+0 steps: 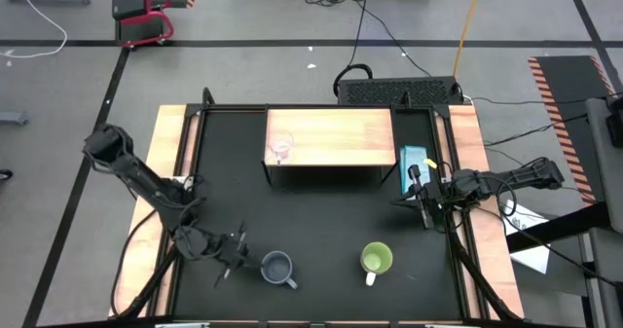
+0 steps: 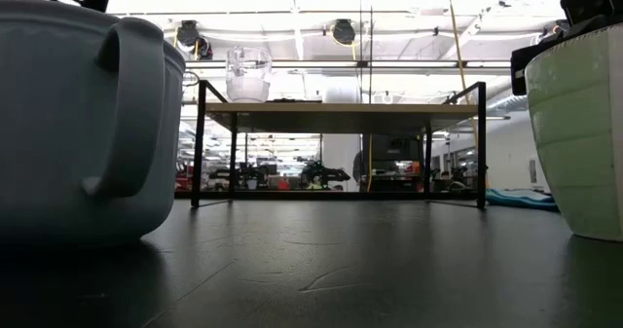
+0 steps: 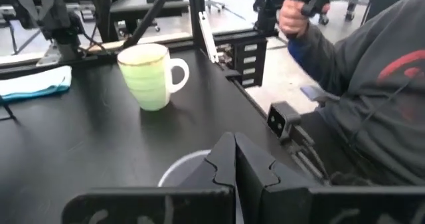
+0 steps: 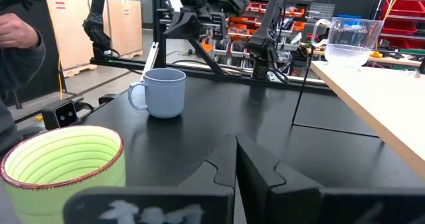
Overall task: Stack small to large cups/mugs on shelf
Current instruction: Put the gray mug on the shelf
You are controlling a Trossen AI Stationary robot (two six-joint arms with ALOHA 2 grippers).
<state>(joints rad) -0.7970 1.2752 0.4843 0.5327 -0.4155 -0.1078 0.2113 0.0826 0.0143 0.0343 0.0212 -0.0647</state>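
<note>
Black table top [image 1: 321, 221] fills the near ground, where the grey-blue mug [image 1: 278, 268] and the lime-green mug [image 1: 376, 260] stand apart at the front edge. The left gripper [image 1: 230, 253] waits just beside the grey-blue mug, its fingers pressed together and holding nothing. The right gripper [image 1: 424, 203] rests near the table's right side, also clenched and empty. Farther back, the glass cup [image 1: 280, 148] already stands on the shelf [image 1: 341, 138]. One risk: closed fingers could push the mug over if they approach before opening.
</note>
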